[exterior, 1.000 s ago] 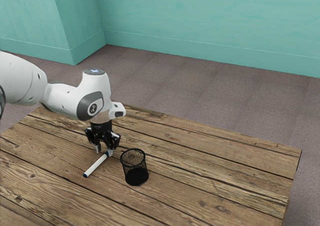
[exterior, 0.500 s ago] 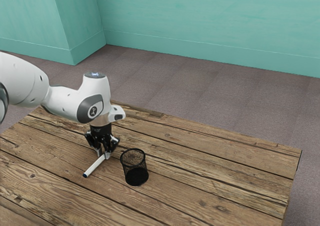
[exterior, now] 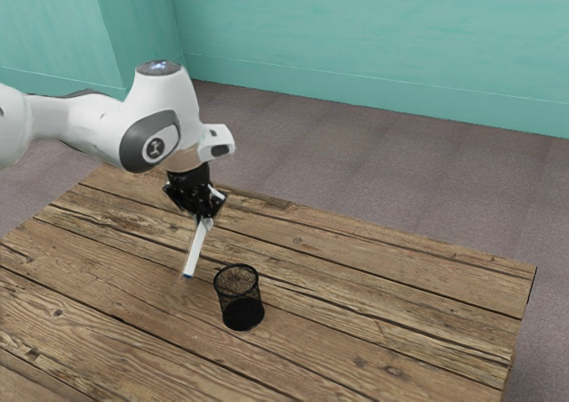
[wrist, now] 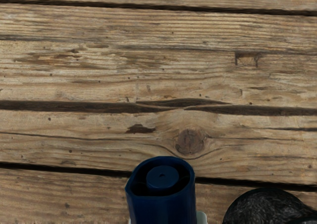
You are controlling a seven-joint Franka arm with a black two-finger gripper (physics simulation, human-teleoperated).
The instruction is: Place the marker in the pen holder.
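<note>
End effector: clamped on the marker, fingers on either side of its upper part. Marker hangs tilted, the rest of it sticking out below the grip, lower end leaning toward the exterior view's left. Body white, lower tip dark blue. Looks off the surface; can't tell how much gap is under the tip.

Holder: black mesh cup, round, upright on the surface, on the exterior view's right of the marker. Near the marker's lower tip, but apart from it. Marker is outside the holder, not in it.

Wrist view: marker's blue end is big and close, hollow, with a round plug in the middle. Pale bit of fingertip shows right beside it. Dark curved edge of the holder is next to the marker there too, partly cut off by the frame.

Surface is worn brown planks, with dark gaps between them and a knot just past the blue end. Arm is white, comes in from the exterior view's left. Behind: teal walls, grey-brown floor.
</note>
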